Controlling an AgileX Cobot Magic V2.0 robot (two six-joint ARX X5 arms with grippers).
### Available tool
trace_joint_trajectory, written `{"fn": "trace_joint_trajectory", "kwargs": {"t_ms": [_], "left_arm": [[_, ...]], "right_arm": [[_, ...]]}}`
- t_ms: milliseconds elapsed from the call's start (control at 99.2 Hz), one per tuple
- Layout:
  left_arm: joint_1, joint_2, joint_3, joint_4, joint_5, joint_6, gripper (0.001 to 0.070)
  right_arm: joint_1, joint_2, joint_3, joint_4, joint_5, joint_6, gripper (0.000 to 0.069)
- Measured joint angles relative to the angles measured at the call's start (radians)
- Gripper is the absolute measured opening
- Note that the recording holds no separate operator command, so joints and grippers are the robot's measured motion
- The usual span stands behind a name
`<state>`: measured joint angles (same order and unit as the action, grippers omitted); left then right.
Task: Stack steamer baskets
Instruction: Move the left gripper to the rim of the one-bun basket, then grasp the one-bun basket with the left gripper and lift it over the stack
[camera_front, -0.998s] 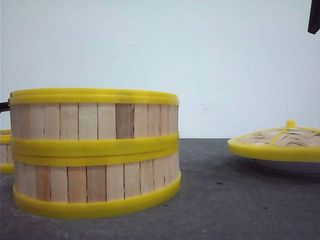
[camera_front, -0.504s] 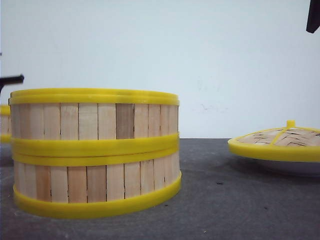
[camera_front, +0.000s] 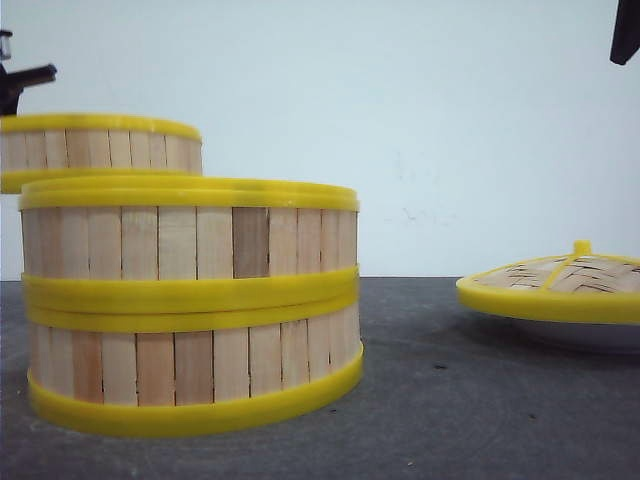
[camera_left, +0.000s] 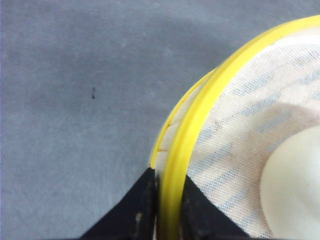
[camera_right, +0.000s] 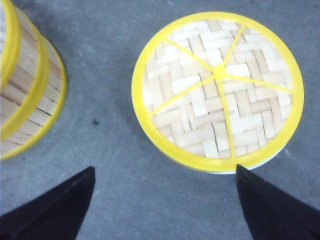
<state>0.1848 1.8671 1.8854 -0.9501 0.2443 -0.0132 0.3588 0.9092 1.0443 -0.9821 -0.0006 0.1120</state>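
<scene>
two steamer baskets (camera_front: 190, 305) are already stacked; the third basket (camera_front: 100, 150), pinched at its rim by the left gripper (camera_left: 167, 200), is held aloft, unplaced; right gripper (camera_right: 162, 200) spread, idle.

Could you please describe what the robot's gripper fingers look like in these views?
Both grippers show plain matte black fingers that taper to points. The left gripper shows two broad wedges, the right gripper two broad triangular ones. No cables, markings or labels are visible on them.
</scene>
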Motion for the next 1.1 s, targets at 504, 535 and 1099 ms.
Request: {"fn": "trace_joint_trajectory", "kwargs": {"t_ms": [504, 535, 1099], "left_arm": [[-0.145, -0.070, 0.034, -0.195, -0.003, 0.091, 0.0028], [-0.153, -0.086, 0.034, -0.202, -0.003, 0.094, 0.0028], [-0.270, -0.440, -0.267, -0.151, -0.008, 0.099, 0.0028]], "right_arm": [[0.000, 0.000, 0.000, 0.000, -0.016, -0.001, 0.0556], [0.000, 0.000, 0.000, 0.000, -0.023, -0.001, 0.0556], [0.000, 0.000, 0.000, 0.000, -0.027, -0.019, 0.0556]]}}
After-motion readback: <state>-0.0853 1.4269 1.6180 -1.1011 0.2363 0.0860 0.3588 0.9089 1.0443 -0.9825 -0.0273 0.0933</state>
